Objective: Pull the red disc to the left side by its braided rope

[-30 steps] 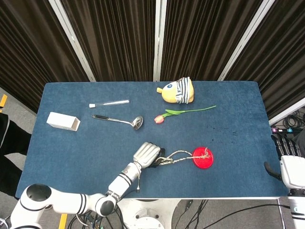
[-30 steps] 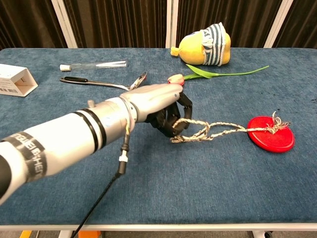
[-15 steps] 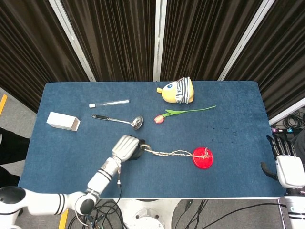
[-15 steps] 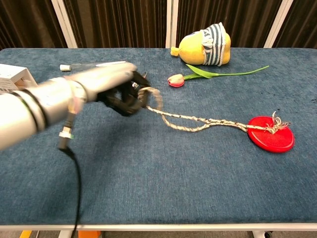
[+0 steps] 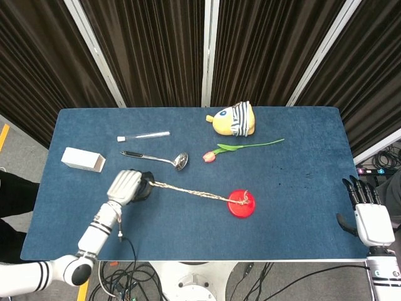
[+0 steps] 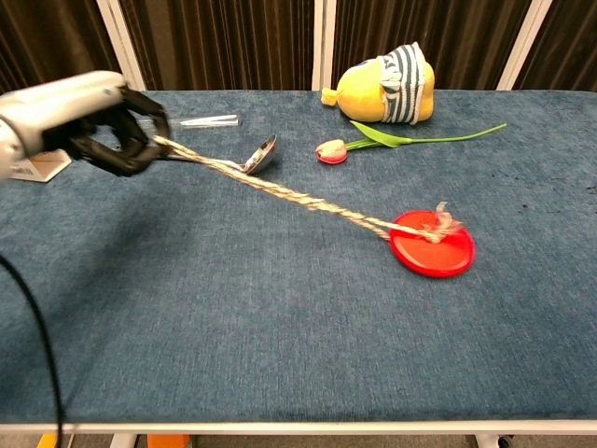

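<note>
We see the white left hand [image 5: 127,185] at the lower left of the head view, its dark fingers [image 6: 119,154] curled around the near end of the tan braided rope [image 5: 191,192]. Compared with half a second earlier, this hand has travelled further toward the left edge of the frame, and the rope, which then sagged in a loose curve, now runs taut in a nearly straight line to the flat red plastic disc [image 5: 240,204]. The disc has slid with it: it now lies just right of the frame's centre, below the pink tulip with its long green stem [image 5: 241,148], where before it sat further right.

In the chest view the rope rises from the disc [image 6: 431,245] up to the hand [image 6: 98,117] at the upper left, passing in front of the bowl of the steel ladle [image 6: 201,156]. The motion blur on the disc's knot suggests, in our judgement, that it is moving.

We judge the pull to be under way but incomplete, since the disc remains right of the middle of the blue cloth-covered bench [image 5: 301,182].

The right hand [image 5: 369,216] stands off the bench at the lower right, its fingers extended side by side and holding nothing.
</note>
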